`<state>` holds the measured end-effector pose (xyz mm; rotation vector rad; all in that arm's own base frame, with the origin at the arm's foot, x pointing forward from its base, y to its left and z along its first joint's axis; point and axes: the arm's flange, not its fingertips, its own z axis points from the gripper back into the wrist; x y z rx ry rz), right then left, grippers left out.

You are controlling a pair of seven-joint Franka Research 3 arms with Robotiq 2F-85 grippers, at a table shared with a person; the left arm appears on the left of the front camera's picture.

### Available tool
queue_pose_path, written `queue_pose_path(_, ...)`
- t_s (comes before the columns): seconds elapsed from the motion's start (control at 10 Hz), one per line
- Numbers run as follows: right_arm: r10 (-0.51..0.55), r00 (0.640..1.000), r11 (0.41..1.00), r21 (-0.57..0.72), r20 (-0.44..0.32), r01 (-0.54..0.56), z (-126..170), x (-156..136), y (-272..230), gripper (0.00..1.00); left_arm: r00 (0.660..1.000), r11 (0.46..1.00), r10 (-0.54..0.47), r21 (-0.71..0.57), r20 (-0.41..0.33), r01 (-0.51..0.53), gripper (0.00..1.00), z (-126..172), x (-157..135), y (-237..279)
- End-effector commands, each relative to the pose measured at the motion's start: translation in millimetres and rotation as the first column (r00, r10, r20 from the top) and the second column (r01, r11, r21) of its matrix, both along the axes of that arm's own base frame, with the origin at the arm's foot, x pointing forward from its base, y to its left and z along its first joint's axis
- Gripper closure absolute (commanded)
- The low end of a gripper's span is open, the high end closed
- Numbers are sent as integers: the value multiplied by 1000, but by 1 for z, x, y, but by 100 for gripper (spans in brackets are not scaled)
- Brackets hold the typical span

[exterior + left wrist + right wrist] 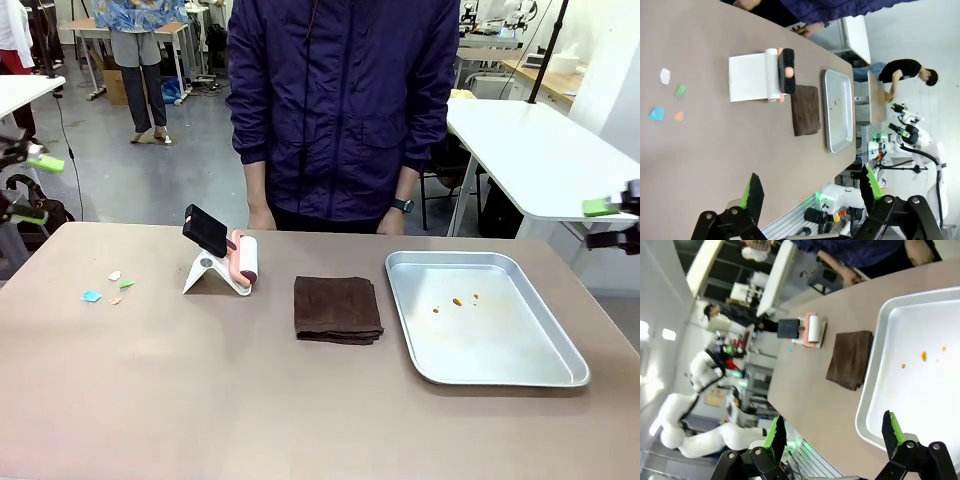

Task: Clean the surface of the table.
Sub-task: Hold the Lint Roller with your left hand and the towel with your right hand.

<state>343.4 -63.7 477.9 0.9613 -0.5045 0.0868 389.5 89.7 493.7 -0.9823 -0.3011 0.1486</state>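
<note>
**Both claws open at the sides of the table**

At the far left of the front view, the left claw [35, 190] hangs off the table's left edge with its two green-tipped fingers spread apart and nothing between them. Its own wrist camera shows the same wide gap [812, 190].

The brown table [200, 400] fills the lower part of the front view. Near its left end lie four small paper scraps [108, 287]: white, green, blue and orange. To their right a pink and white lint roller [243, 258] with a black handle leans on a white stand [205, 272]. A folded dark brown cloth [337, 308] lies flat near the middle. Right of it sits a metal tray [500, 345] holding a few orange crumbs [457, 300].

A person [340, 100] in a purple jacket stands at the far edge, behind the roller and cloth.

At the far right, the right claw [612, 223] hovers beyond the table's right edge, fingers apart and empty; its wrist camera also shows it open [835, 432], above the near rim of the tray.
</note>
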Motion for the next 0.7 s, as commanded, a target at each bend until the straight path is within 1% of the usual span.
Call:
queue_pose_path(0.0, 99, 995, 989, -107, -5, -99, 9, -4, 81, 0, 991, 997, 5, 72, -130, 5, 0, 20, 18, -25)
queue_pose_path(0.1, 111, 994, 980, -164, -8, -110, 15, 3, 118, 0, 986, 993, 34, 116, -163, -15, 0, 25, 26, -40)
queue_pose_path(0.2, 140, 990, 968, -206, -18, -141, 18, 9, 155, 0, 987, 983, -10, 180, -158, 39, 0, 25, 32, -59)
queue_pose_path(0.3, 111, 994, 964, -242, -21, -113, 17, 14, 193, 0, 984, 970, -34, 231, -176, 75, 0, 24, 43, -78)
queue_pose_path(0.4, 42, 999, 955, -292, -30, -49, 10, 20, 228, 0, 980, 956, -38, 279, -196, 93, 0, 19, 53, -102)
queue_pose_path(0.5, 44, 998, 945, -323, -46, -56, 0, 23, 259, 0, 977, 943, -5, 324, -212, 75, 0, 9, 68, -121)
queue_pose_path(0.6, 36, 997, 929, -365, -63, -57, -9, 23, 280, 0, 976, 937, 37, 347, -214, 41, 0, 0, 81, -137)
